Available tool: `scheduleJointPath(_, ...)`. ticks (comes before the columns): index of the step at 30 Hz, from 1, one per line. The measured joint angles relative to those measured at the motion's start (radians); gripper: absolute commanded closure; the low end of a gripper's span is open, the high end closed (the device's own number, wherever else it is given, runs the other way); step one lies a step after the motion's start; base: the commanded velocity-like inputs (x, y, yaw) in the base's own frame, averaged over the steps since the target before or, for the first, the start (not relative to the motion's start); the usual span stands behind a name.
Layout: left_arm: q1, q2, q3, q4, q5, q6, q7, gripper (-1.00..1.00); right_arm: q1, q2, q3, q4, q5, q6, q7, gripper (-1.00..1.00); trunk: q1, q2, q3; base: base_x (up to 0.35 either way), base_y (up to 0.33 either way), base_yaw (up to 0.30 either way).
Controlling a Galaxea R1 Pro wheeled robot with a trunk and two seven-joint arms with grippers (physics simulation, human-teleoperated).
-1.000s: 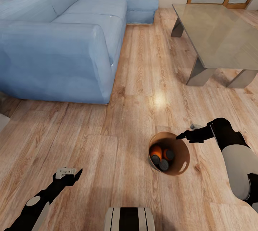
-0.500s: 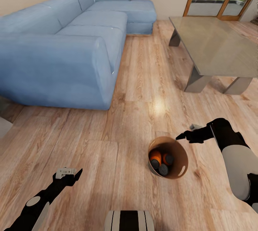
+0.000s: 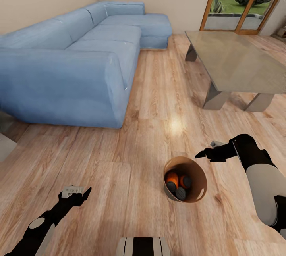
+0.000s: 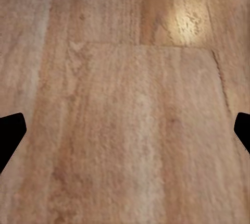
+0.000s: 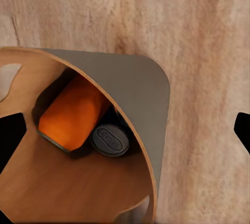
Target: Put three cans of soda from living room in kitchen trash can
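Living room, light wood floor point(image 3: 151, 101). Head view: long blue L-shaped sofa point(image 3: 79, 57) at left, low grey table point(image 3: 238, 61) at upper right, glass doors with wooden frames point(image 3: 242, 6) behind it. Trash can point(image 3: 195, 191) standing on the floor near the lower middle, brown inside, tan rim. Three soda cans point(image 3: 177, 180) lying inside it, one orange body clear, grey tops facing up, at least one darker can beside it. Right hand point(image 3: 204, 153) hovering just beside the can's rim, on the far right side, holding nothing. Left hand point(image 3: 75, 192) low at left over bare floor, well apart from the trash can, holding nothing.

Left wrist view: bare floor planks with a bright glare spot; black fingertips point(image 4: 10, 133) at both picture edges, spread wide, nothing between.

Right wrist view: looking down into the trash can point(image 5: 130, 86), grey outside wall, tan rim with handle cut-out. Orange soda can point(image 5: 73, 114) tilted inside, dark can's grey top point(image 5: 110, 140) touching it; third can probably hidden. Fingertips point(image 5: 11, 133) at both edges, spread wide, empty.
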Motion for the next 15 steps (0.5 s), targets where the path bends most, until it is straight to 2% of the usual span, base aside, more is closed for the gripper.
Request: scheduleJointPath(15, 0.0, 0.0, 0.0, 0.0, -0.002, 0.0, 0.018, -1.0, 0.007, -0.001, -0.001, -0.001, 0.0, 0.0, -0.001, -1.0, -0.007, 0.003, 0.058, 0.0, 0.0, 0.0)
